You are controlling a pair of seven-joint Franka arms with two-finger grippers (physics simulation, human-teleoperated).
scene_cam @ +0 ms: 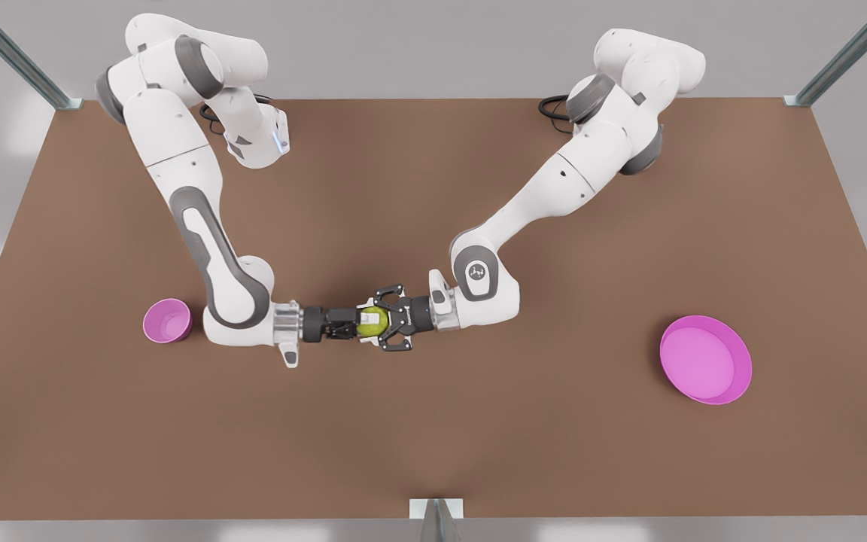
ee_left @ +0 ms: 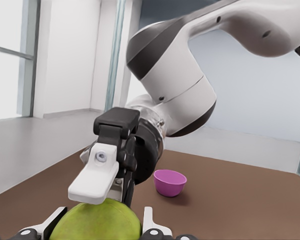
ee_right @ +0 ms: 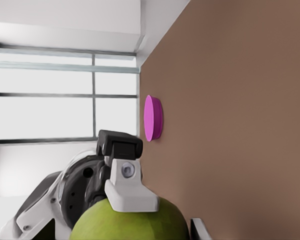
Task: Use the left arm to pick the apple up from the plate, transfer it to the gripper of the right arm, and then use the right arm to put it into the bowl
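Note:
The yellow-green apple hangs above the table's middle between both grippers. My left gripper, on the arm at the front view's right, reaches in from the plate's side, its fingertips flanking the apple. My right gripper, with the silver collar, meets it from the bowl's side, and one of its white pads lies on the fruit. In the right wrist view a left-gripper pad presses the apple. The bowl sits at the front view's left, the plate at its right.
The brown table stretches wide around the handover spot. Metal frame posts stand at its far corners and another stands at the near edge's middle. The bowl and plate also appear beyond the grippers.

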